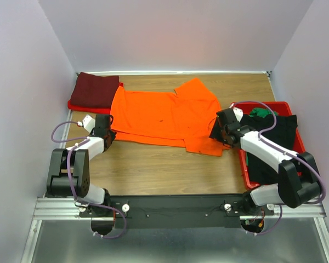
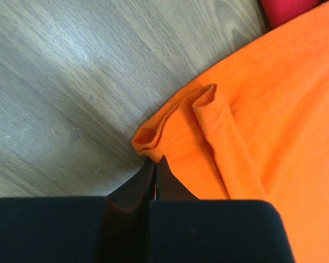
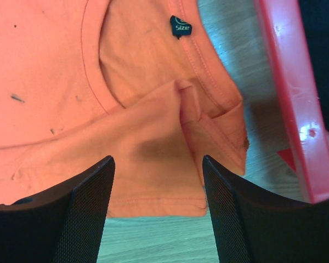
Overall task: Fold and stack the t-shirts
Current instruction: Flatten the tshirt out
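The left fingers (image 2: 137, 192) are pressed together at the near left corner of the orange t-shirt (image 1: 159, 112). The hem bunches into a small roll right at their tips, so they seem to be pinching that corner. How much cloth they hold is hidden. The right fingers (image 3: 88, 208) stand spread wide over the near right part of the orange t-shirt, close by its neckline and size label (image 3: 180, 26). Folded cloth lies under the gap between them, and nothing is gripped.

The orange t-shirt lies mostly flat across the bench (image 1: 170, 170), reaching from one arm to the other. Its near long side is folded in, with the sleeve turned back at the near right.

At its far left corner a maroon t-shirt (image 1: 96, 90) sits folded on something red, which I take for the start of the stack. Just right of the orange t-shirt, the red tray (image 1: 288, 104) holds a crumpled black t-shirt (image 1: 282, 131) and a green t-shirt (image 1: 259, 112).

I judge the task well short of halfway. The orange t-shirt has to be folded and stacked, and then the two in the tray.
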